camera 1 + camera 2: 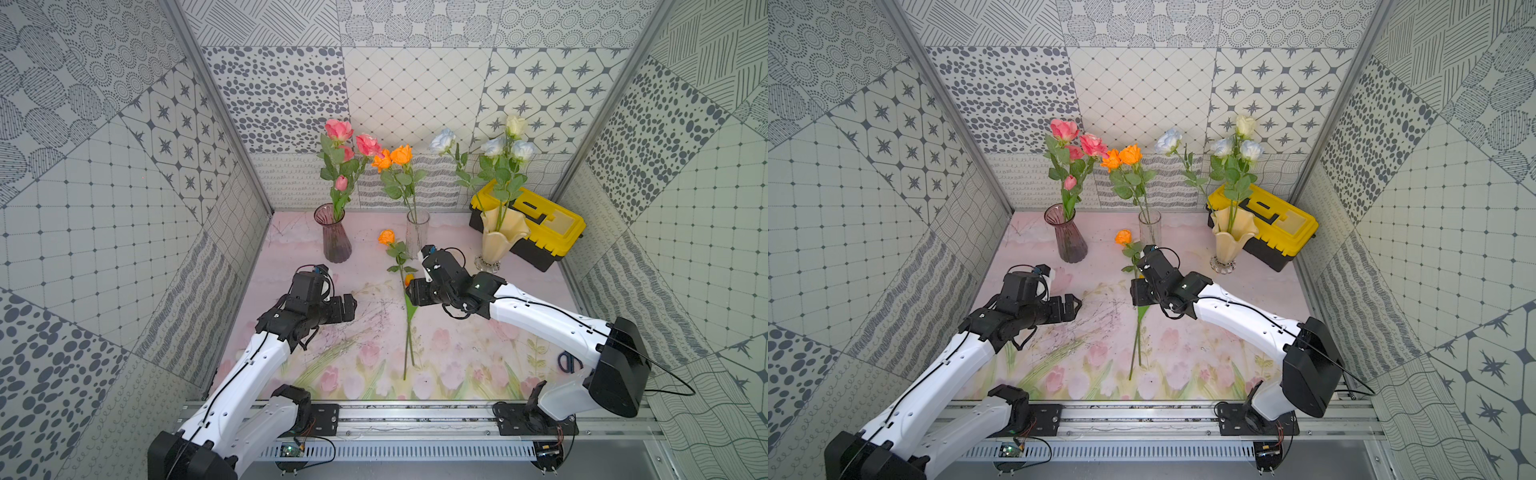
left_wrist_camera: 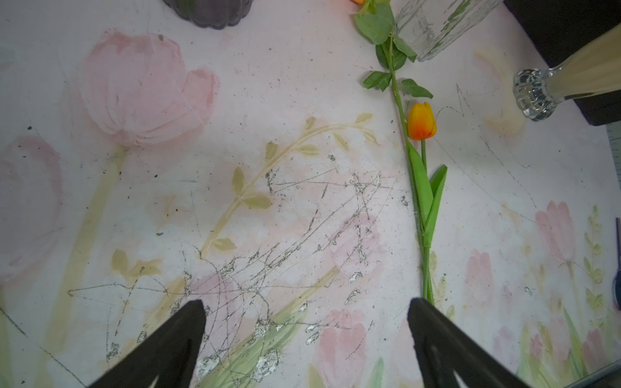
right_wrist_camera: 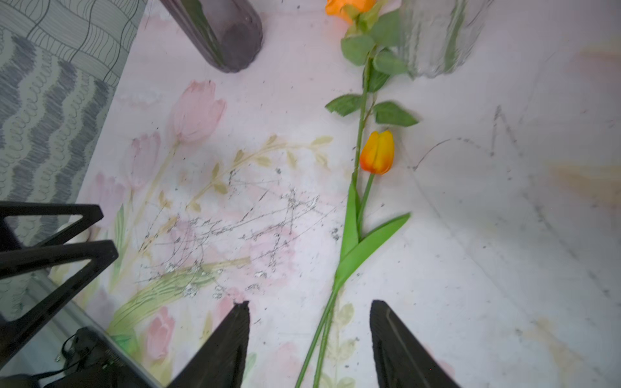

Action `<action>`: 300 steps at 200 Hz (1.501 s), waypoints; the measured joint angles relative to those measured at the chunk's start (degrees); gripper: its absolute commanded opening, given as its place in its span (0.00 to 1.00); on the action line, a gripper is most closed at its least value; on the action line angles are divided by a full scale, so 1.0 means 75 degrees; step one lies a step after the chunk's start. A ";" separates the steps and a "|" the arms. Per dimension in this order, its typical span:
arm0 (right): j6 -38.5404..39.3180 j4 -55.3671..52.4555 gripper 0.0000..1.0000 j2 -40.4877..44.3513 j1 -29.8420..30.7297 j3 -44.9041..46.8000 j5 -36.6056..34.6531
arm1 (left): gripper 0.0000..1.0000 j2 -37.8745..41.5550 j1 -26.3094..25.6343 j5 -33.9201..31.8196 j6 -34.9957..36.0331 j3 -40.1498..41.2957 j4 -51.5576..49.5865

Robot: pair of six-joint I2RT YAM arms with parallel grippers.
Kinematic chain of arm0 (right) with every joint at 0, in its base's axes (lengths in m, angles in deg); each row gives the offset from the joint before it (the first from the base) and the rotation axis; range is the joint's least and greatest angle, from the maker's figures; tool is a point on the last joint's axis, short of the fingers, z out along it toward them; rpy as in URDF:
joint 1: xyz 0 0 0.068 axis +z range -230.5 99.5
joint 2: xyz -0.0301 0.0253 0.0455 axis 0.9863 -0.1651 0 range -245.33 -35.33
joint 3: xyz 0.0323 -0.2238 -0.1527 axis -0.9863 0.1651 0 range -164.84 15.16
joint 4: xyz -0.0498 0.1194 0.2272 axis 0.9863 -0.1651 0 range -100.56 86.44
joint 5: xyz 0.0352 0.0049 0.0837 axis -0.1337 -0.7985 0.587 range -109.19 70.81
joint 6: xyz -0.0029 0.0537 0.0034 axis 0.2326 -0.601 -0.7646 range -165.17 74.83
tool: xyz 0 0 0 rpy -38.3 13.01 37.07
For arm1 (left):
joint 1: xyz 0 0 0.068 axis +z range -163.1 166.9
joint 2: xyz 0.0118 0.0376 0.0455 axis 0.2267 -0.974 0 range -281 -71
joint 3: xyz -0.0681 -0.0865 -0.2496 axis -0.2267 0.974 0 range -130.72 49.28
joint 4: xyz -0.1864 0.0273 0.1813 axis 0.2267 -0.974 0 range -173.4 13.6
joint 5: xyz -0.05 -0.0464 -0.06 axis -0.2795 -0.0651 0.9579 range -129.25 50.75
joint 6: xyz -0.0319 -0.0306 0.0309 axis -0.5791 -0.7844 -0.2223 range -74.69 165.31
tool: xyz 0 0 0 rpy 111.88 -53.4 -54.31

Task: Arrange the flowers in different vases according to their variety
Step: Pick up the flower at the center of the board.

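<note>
Right claw [image 3: 309,304] open, empty, high above two touching stems on tabletop [image 3: 470,235]: orange rose [image 1: 387,237], orange tulip [image 3: 377,153]. Risk: closing down there likely pinches both stems together. Left claw [image 2: 305,304] open, empty.

Tablecloth [image 2: 302,100] matt, scratched & flaking; purple vase [image 1: 336,239] & clear vase [image 1: 417,232] ribbed glossy glass; toolbox [image 1: 557,232] smooth plastic.

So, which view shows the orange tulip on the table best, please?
The left wrist view: the orange tulip lies sharp, bud and leaves unobstructed. The right wrist view shows it too, slightly blurred. In both top views the right arm hides part of it.
</note>
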 measured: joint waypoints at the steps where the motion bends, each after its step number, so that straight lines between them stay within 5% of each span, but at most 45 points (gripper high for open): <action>1: -0.0015 -0.0006 0.60 -0.0017 0.0015 0.0000 0.0032 | 0.99 0.0000 0.0000 0.0000 0.0000 0.0000 0.0000; 90: -0.1323 -0.0857 0.59 -0.1373 0.1306 -0.0012 0.1043 | 0.99 0.0003 0.0000 0.0003 -0.0026 0.0000 0.0000; 300: -0.1801 -0.1355 0.57 -0.2967 0.1282 -0.0551 0.0944 | 0.99 0.0181 0.0000 0.0020 -0.0058 0.0000 0.0000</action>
